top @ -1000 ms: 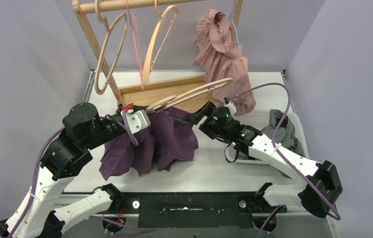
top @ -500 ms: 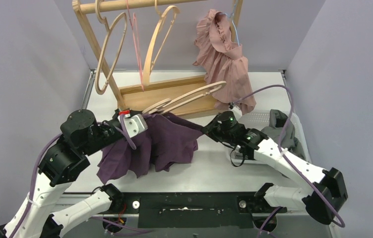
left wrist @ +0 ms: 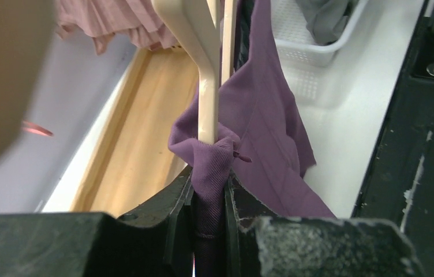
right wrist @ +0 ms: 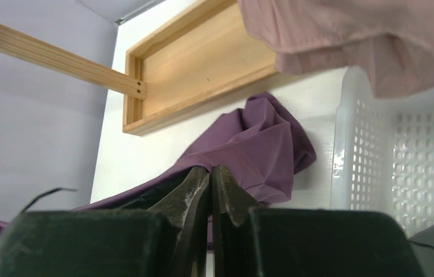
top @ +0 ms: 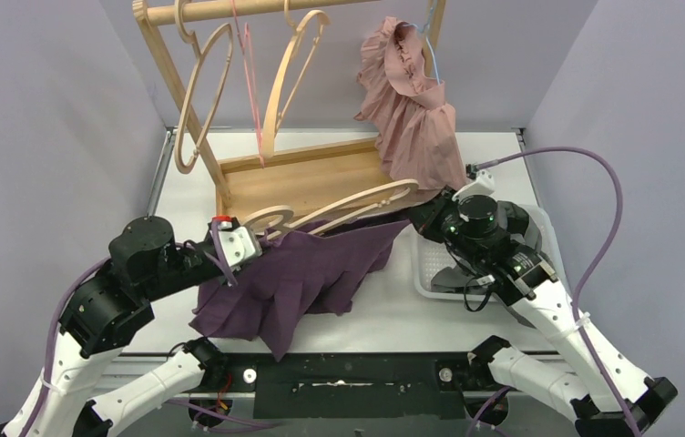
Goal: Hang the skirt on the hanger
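Note:
A purple skirt (top: pixel 311 269) hangs stretched between my two grippers, above the table. My left gripper (top: pixel 234 244) is shut on a bunched part of the skirt (left wrist: pixel 266 115) at one end of a pale wooden hanger (top: pixel 348 205). In the left wrist view the hanger (left wrist: pixel 206 86) rises out of the fabric pinched at my left gripper (left wrist: pixel 209 179). My right gripper (top: pixel 419 217) is shut on the skirt's right edge, just below the hanger's far tip. In the right wrist view the skirt (right wrist: pixel 261 144) runs taut from my right gripper (right wrist: pixel 210 170).
A wooden rack with a tray base (top: pixel 311 177) stands behind, with bare hangers (top: pixel 202 96) on its rod. A pink garment (top: pixel 412 100) hangs at the rack's right. A white basket (right wrist: pixel 399 156) holding grey cloth (left wrist: pixel 324 14) sits at the right, under my right arm.
My right gripper has closed on the skirt's edge and moved right, pulling the fabric taut. The left gripper has drawn back toward the near edge with hanger and skirt.

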`<state>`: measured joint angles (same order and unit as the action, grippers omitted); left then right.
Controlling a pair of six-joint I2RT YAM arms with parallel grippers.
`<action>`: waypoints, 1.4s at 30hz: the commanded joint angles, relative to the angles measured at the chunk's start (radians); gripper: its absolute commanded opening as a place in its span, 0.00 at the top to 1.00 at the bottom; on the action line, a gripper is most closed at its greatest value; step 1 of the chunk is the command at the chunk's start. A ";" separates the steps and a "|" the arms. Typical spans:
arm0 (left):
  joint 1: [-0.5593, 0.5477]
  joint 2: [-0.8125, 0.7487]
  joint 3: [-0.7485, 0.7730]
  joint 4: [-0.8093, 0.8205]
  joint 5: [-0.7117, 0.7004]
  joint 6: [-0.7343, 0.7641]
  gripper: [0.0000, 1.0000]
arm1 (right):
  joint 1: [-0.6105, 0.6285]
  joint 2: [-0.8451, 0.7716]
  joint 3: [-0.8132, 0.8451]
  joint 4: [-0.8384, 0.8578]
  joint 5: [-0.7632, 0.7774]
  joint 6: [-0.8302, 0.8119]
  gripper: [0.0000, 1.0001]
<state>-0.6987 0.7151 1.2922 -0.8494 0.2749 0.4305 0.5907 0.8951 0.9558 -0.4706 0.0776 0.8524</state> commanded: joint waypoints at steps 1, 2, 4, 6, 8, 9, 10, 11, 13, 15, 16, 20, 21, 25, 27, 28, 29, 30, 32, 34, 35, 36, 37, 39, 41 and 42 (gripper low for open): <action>0.005 -0.002 0.026 -0.061 0.005 -0.032 1.00 | -0.033 -0.043 0.091 0.022 0.033 -0.139 1.00; 0.005 0.005 0.025 -0.077 0.001 -0.032 1.00 | -0.034 -0.048 0.099 0.031 0.018 -0.144 1.00; 0.005 0.019 0.023 -0.104 0.011 -0.030 1.00 | -0.034 -0.054 0.110 0.046 0.002 -0.142 1.00; 0.005 0.036 0.018 -0.129 0.007 -0.028 1.00 | -0.034 -0.057 0.124 0.058 -0.007 -0.141 1.00; 0.005 0.055 0.013 -0.158 -0.011 -0.021 1.00 | -0.035 -0.056 0.142 0.056 -0.003 -0.139 1.00; 0.005 0.064 0.011 -0.171 -0.018 -0.015 1.00 | -0.035 -0.056 0.150 0.056 0.001 -0.137 1.00; 0.005 0.071 0.009 -0.179 -0.025 -0.013 1.00 | -0.036 -0.055 0.160 0.054 -0.001 -0.137 1.00; 0.005 0.078 0.007 -0.184 -0.034 -0.013 1.00 | -0.036 -0.054 0.167 0.053 -0.003 -0.141 1.00; 0.005 0.089 0.002 -0.191 -0.051 -0.013 1.00 | -0.036 -0.052 0.186 0.034 0.007 -0.146 1.00; 0.005 0.104 0.002 -0.205 -0.065 -0.009 1.00 | -0.035 -0.054 0.198 0.029 0.003 -0.163 1.00; 0.005 0.117 0.002 -0.214 -0.070 -0.008 1.00 | -0.036 -0.056 0.202 0.027 0.000 -0.173 1.00; 0.005 0.160 0.006 -0.234 -0.073 -0.002 1.00 | -0.035 -0.049 0.205 0.049 -0.096 -0.235 1.00; 0.005 0.172 0.012 -0.235 -0.068 0.000 1.00 | -0.035 -0.044 0.207 0.055 -0.145 -0.255 1.00; 0.005 0.224 0.061 -0.210 -0.026 0.009 1.00 | -0.036 -0.010 0.189 0.098 -0.342 -0.301 1.00; 0.005 0.244 0.080 -0.177 0.005 0.011 1.00 | -0.035 0.006 0.173 0.129 -0.433 -0.309 1.00; 0.004 0.251 0.087 -0.157 0.026 0.012 1.00 | -0.035 0.014 0.165 0.152 -0.476 -0.315 1.00; 0.005 0.256 0.087 -0.132 0.044 0.012 1.00 | -0.034 0.023 0.159 0.184 -0.520 -0.320 1.00; 0.004 0.258 0.082 -0.104 0.062 0.008 1.00 | -0.033 0.031 0.154 0.199 -0.555 -0.329 1.00; 0.005 0.255 0.053 -0.039 0.101 -0.003 1.00 | -0.028 0.049 0.154 0.211 -0.622 -0.367 1.00; 0.005 0.236 -0.001 0.045 0.127 -0.025 1.00 | -0.019 0.056 0.153 0.199 -0.681 -0.440 1.00; 0.005 0.222 -0.033 0.084 0.135 -0.033 1.00 | -0.015 0.058 0.158 0.180 -0.690 -0.486 0.99; 0.005 0.205 -0.067 0.120 0.142 -0.038 1.00 | -0.014 0.058 0.165 0.157 -0.702 -0.532 0.92; 0.004 0.188 -0.102 0.157 0.144 -0.045 1.00 | -0.015 0.058 0.178 0.133 -0.718 -0.589 0.82; 0.005 0.151 -0.161 0.232 0.156 -0.061 1.00 | -0.014 0.060 0.193 0.103 -0.747 -0.695 0.56; 0.005 0.130 -0.201 0.272 0.165 -0.067 1.00 | -0.014 0.078 0.219 0.076 -0.781 -0.791 0.43; 0.005 0.123 -0.216 0.285 0.166 -0.071 1.00 | -0.014 0.095 0.235 0.062 -0.805 -0.834 0.40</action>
<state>-0.6968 0.8902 1.1069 -0.8059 0.3721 0.3904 0.5705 0.9653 1.1095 -0.4042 -0.5930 0.2668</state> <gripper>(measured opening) 0.146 0.528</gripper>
